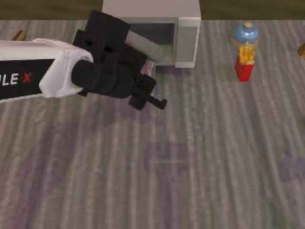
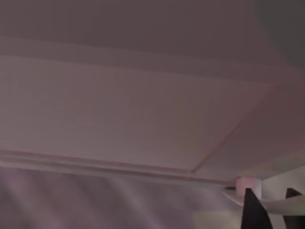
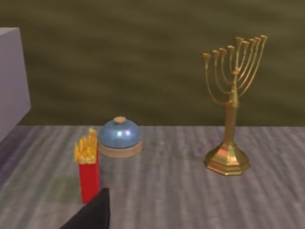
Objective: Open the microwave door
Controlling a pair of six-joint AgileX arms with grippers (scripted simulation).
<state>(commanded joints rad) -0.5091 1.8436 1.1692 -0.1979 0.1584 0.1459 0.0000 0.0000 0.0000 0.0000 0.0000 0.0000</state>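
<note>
The light-grey microwave point(image 1: 152, 9) stands at the table's back middle. Its side wall point(image 3: 9, 81) also shows in the right wrist view. The microwave door point(image 1: 145, 44) is swung partly outward, so the dark cavity point(image 1: 151, 29) shows behind it. My left arm reaches in from the left. My left gripper point(image 1: 151, 93) sits just in front of the door's free edge. In the left wrist view the door's pale window point(image 2: 119, 109) fills the picture, and the slim handle point(image 2: 274, 204) runs between the dark fingertips point(image 2: 252, 212). My right gripper point(image 3: 93, 214) is parked off to the right.
Right of the microwave stand a red fries box point(image 1: 244, 64) and a blue call bell point(image 1: 245, 32). A gold menorah point(image 3: 231, 105) stands farther right. A small brown object point(image 1: 19, 35) lies at the back left. The narrow control panel point(image 1: 187, 43) faces front.
</note>
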